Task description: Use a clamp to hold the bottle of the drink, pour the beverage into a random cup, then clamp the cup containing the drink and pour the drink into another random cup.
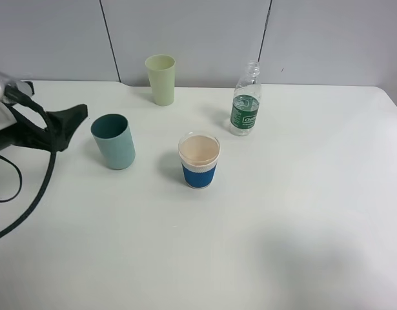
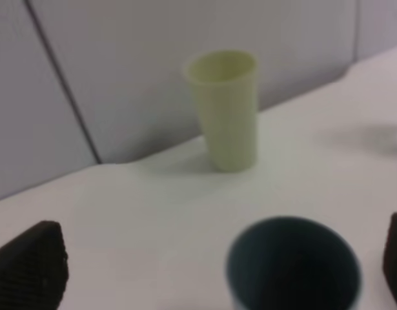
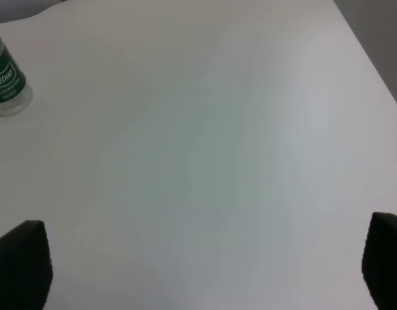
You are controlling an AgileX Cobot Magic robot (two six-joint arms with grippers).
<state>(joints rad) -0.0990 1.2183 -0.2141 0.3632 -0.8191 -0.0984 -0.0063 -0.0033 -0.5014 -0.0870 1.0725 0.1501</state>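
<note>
The bottle (image 1: 245, 100) stands upright at the back right of centre, cap off; its green label also shows in the right wrist view (image 3: 4, 81). The teal cup (image 1: 113, 141) stands upright at the left. Its inside is dark and I cannot tell if it holds liquid. My left gripper (image 1: 72, 121) is open and empty just left of it. In the left wrist view the teal cup (image 2: 293, 271) sits between the spread fingertips (image 2: 30, 271), nearer the other tip, untouched. My right gripper (image 3: 201, 265) is open and empty over bare table, far from the bottle.
A pale yellow-green cup (image 1: 161, 79) stands at the back, behind the teal cup, and shows in the left wrist view (image 2: 225, 110). A blue-sleeved paper cup (image 1: 199, 160), tan inside, stands at the centre. The white table (image 1: 301, 226) ends at a grey wall behind.
</note>
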